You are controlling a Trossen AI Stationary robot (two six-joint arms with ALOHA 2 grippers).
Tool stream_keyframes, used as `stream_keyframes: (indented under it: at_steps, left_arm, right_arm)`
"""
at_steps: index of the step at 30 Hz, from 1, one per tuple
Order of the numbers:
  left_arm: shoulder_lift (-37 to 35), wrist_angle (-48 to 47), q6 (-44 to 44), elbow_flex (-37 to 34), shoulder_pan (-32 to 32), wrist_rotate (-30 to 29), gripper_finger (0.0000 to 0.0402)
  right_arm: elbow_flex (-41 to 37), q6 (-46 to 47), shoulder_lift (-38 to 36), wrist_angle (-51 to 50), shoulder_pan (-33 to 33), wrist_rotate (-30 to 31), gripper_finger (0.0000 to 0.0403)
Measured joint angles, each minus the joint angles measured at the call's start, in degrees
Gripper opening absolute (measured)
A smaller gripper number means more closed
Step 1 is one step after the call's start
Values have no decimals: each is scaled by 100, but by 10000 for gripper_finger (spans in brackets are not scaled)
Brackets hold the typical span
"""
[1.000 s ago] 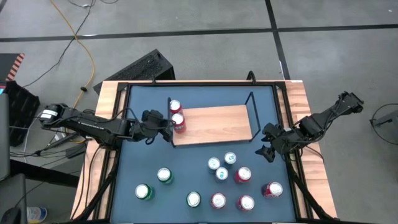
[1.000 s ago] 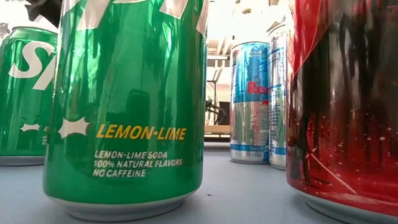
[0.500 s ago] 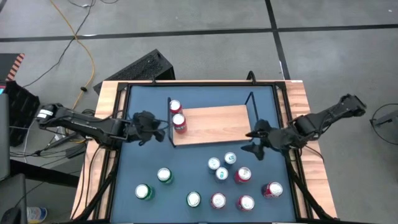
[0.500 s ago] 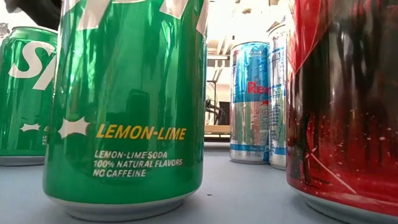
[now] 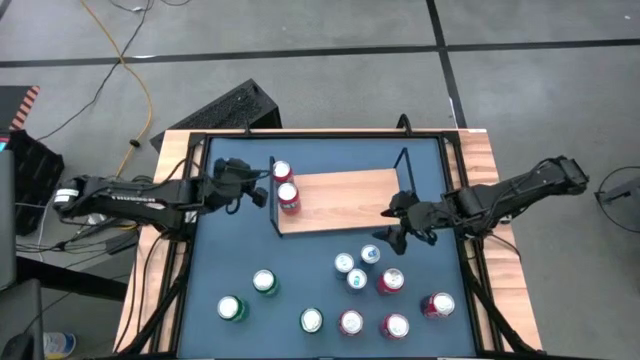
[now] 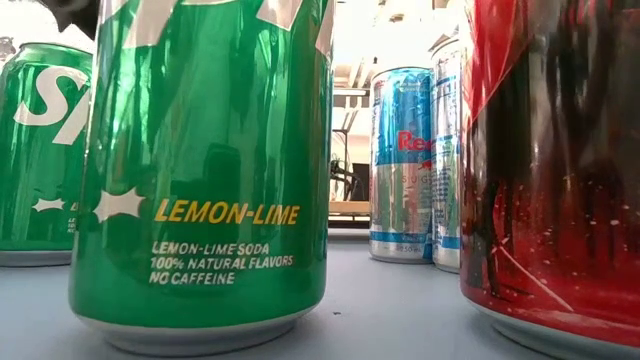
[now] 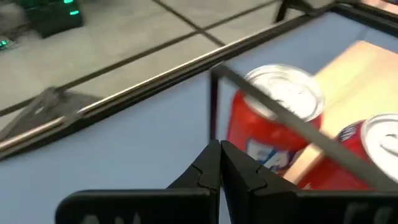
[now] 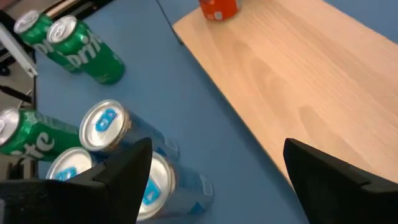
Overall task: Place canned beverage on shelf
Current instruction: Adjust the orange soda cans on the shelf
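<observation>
We are hovering right pincer (image 5: 393,228), fingers spread and empty, over blue cans (image 5: 357,268) beside shelf (image 5: 340,200); left pincer (image 5: 262,191) clenched, empty, beside red cans (image 5: 285,185).

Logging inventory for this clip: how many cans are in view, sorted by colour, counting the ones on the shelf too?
Red cans: 6, two on the shelf at its left end, four on the tabletop.
Green cans: 3.
Blue-and-silver slim cans: 3.
Total: 12 cans.
</observation>
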Motion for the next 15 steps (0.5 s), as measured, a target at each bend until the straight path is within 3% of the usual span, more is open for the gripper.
stream_keyframes:
  at_steps: [7, 12, 15]
  left_arm:
    - [22, 389, 585, -43, 625, 727, 0]
    - [17, 2407, 535, -959, 1040, 2243, 0]
    - [22, 2760, 68, -1456, 1178, 2466, 0]
  right_arm:
    - [0, 2, -28, 122, -2, -16, 347]
    - [0, 37, -11, 144, 0, -17, 347]
    - [0, 50, -11, 198, 2, -16, 347]
